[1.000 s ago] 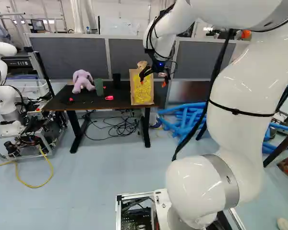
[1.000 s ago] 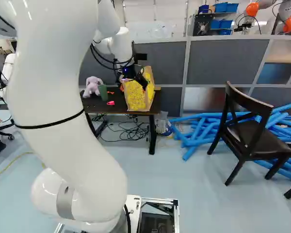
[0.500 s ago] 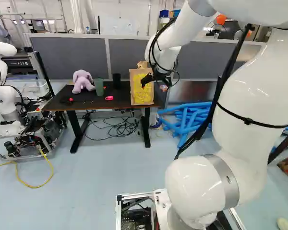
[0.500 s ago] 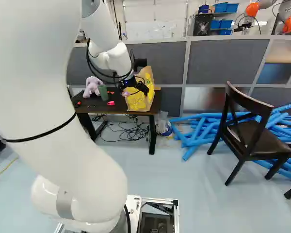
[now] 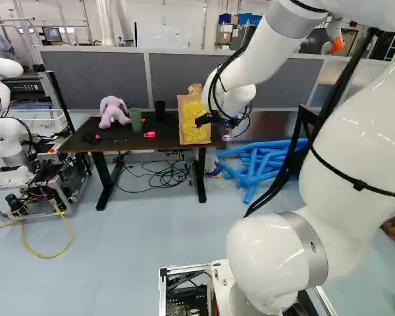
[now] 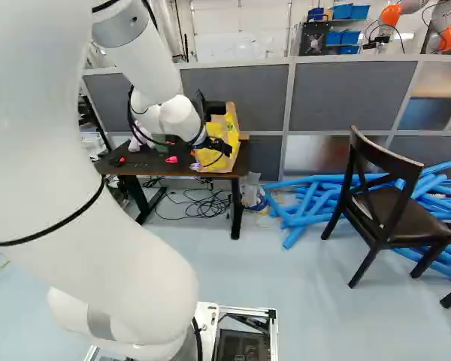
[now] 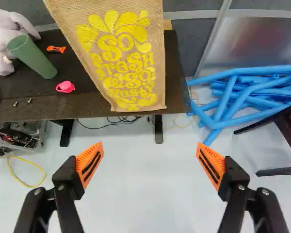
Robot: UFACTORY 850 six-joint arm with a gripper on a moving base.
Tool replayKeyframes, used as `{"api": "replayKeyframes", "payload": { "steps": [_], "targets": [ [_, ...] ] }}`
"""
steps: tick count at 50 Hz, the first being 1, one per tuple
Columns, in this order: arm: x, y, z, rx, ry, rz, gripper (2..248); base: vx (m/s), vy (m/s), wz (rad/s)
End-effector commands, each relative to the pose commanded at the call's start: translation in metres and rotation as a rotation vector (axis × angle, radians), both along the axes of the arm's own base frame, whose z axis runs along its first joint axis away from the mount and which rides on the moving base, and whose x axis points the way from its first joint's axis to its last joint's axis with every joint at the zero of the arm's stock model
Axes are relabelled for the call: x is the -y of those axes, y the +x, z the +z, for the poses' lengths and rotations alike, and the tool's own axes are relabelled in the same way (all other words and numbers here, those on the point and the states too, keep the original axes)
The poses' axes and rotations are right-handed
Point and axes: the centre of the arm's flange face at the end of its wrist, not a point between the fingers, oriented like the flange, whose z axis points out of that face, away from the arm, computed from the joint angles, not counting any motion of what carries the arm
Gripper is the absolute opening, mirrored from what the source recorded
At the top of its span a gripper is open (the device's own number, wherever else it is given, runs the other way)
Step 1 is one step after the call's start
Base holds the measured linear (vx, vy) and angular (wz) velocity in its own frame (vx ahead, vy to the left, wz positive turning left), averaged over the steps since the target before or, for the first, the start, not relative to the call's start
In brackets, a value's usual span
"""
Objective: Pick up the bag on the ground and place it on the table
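**Bag stands on table, just ahead of a wide-open gripper**

Left base view. Tan bag (image 5: 196, 122) with yellow print stands on the near part of the dark table (image 5: 138, 141), toward one end. The gripper (image 5: 214, 124) hangs across the bag's right-hand edge as I see it; whether they touch, this view alone cannot tell me. Left of the hand, past the bag: dark cup (image 5: 160, 110), green cup (image 5: 135, 119), lilac plush toy (image 5: 112, 112), all on the tabletop. Low to the right of the hand, a heap of blue tubes (image 5: 255, 164) on the floor (image 5: 145, 243). Tangled black cable (image 5: 163, 175) under the table, lower than the hand.

Right base view. The hand shows dark against the bag's lower face, the white arm (image 6: 128, 248) reaching in from the left. Well to the right of the hand, a dark chair (image 6: 387, 214) beside the tubes.

Wrist view. Fingers (image 7: 89, 165) spread far apart, orange pads angled toward each other, nothing in their hold; floor shows between them. Bag upright ahead of and clear of both tips, its bottom edge near the table's front edge. Beside the bag, ahead of one finger: pink piece (image 7: 65, 87), orange piece (image 7: 56, 49), green cup, plush toy. Tubes lie ahead of the opposite finger.
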Motion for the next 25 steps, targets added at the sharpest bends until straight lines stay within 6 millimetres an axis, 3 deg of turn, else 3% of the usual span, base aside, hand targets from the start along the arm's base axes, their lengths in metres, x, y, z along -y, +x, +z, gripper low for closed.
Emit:
{"api": "replayKeyframes", "payload": {
  "steps": [25],
  "targets": [
    [0.002,-0.056,-0.037,0.163,-0.023,0.012,247,0.0,0.0,0.0]
  ]
}}
